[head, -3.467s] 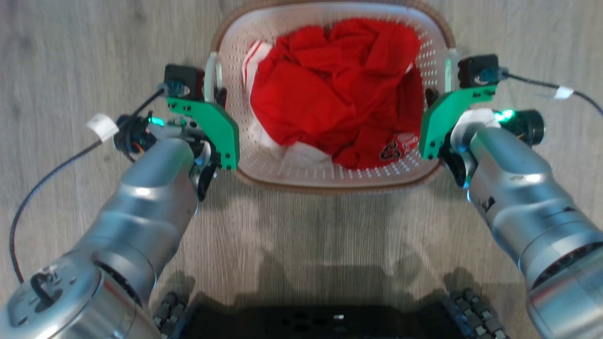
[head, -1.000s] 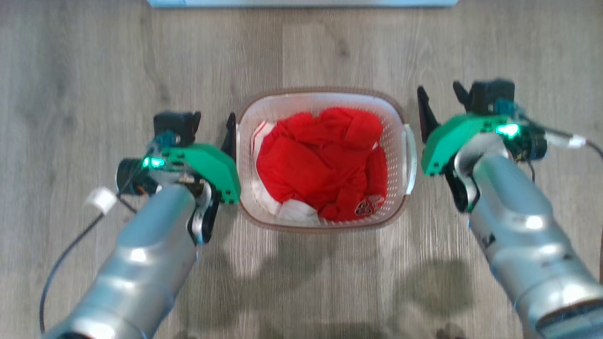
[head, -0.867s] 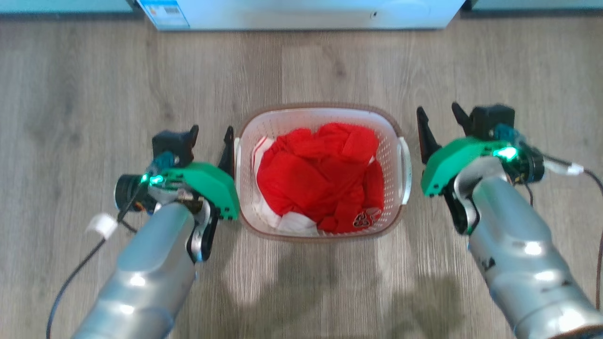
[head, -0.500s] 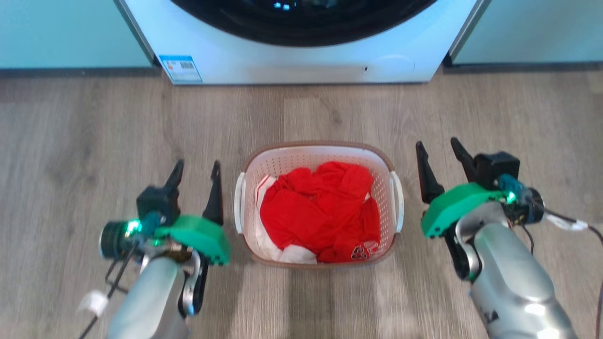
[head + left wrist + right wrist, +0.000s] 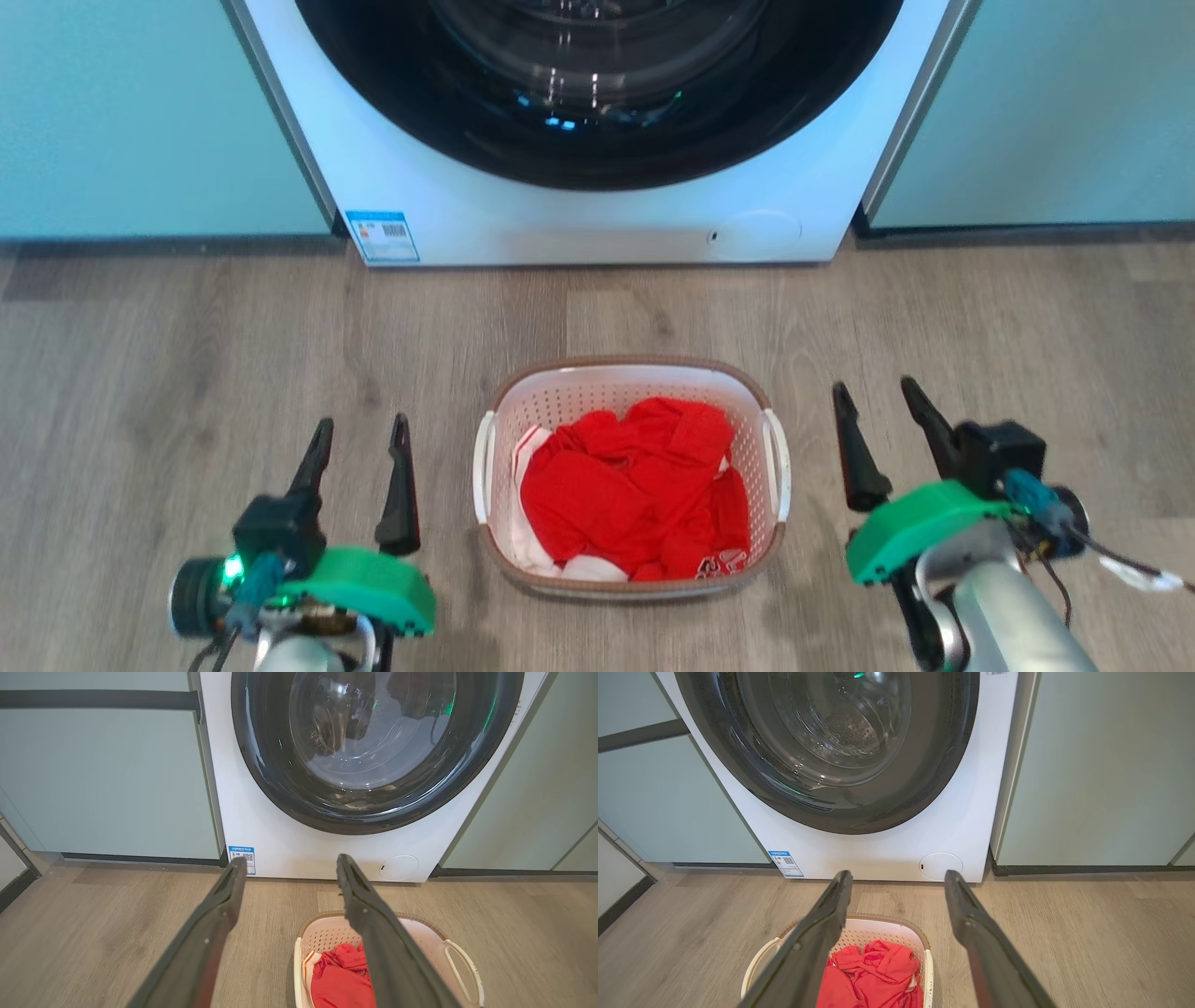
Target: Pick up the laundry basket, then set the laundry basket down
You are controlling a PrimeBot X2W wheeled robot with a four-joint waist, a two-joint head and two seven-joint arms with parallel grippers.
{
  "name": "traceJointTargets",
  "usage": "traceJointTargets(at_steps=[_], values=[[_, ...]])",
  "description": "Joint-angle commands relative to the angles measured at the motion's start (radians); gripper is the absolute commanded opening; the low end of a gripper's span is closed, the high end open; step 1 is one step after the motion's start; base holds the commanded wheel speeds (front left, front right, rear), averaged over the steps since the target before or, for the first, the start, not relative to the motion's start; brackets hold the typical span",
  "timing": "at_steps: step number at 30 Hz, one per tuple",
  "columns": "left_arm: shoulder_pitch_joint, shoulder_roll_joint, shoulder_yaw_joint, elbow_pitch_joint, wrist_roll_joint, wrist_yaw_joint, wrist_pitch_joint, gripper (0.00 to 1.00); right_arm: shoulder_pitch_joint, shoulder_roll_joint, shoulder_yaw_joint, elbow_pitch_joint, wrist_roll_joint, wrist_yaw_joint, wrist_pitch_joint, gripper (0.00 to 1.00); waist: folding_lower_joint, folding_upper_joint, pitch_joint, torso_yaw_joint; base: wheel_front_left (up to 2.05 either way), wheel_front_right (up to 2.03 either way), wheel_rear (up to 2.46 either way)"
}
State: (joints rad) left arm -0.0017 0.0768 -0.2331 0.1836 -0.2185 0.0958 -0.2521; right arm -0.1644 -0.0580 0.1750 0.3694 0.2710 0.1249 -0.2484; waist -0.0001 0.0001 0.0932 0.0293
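Our left hand [image 5: 362, 427] and right hand [image 5: 874, 386] both stand with fingers spread apart and empty, 1 on each side of the laundry basket [image 5: 624, 365], which sits on the wooden floor [image 5: 187, 373] before the washer [image 5: 597, 219] with red clothes [image 5: 635, 485] heaped inside. We judge the set-down done, so the risk now is a stray inward swing: either hand's long fingers could catch a white side handle [image 5: 483, 467] and drag or tip the light basket.

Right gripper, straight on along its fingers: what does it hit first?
Probably the washer, at its white lower panel: the right gripper aims there over bare floor. The laundry basket sits lower, to its left, out of line. Depth is unclear.
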Motion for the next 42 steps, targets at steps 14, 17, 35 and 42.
traceJointTargets(at_steps=[14,17,35,42], values=[[0.141,-0.018,0.099,-0.126,0.040,-0.015,-0.010,1.00,0.137,0.008,-0.044,-0.137,-0.017,0.006,-0.013,1.00,0.0001,-0.0001,-0.094,-0.019,0.00,0.00,0.00],[0.151,-0.020,0.110,-0.134,0.042,-0.017,-0.010,1.00,0.149,0.008,-0.048,-0.154,-0.018,0.006,-0.013,1.00,0.0001,-0.0001,-0.098,-0.023,0.00,0.00,0.00],[0.156,-0.024,0.133,-0.126,0.062,-0.035,-0.010,1.00,0.157,0.008,-0.056,-0.161,-0.023,0.006,-0.013,1.00,0.0001,-0.0001,-0.098,-0.024,0.00,0.00,0.00],[0.189,-0.019,0.084,-0.076,0.060,-0.035,0.003,0.00,0.176,0.016,-0.074,-0.104,-0.016,0.000,0.001,0.00,0.0002,-0.0002,-0.097,-0.025,0.00,0.00,0.00]])
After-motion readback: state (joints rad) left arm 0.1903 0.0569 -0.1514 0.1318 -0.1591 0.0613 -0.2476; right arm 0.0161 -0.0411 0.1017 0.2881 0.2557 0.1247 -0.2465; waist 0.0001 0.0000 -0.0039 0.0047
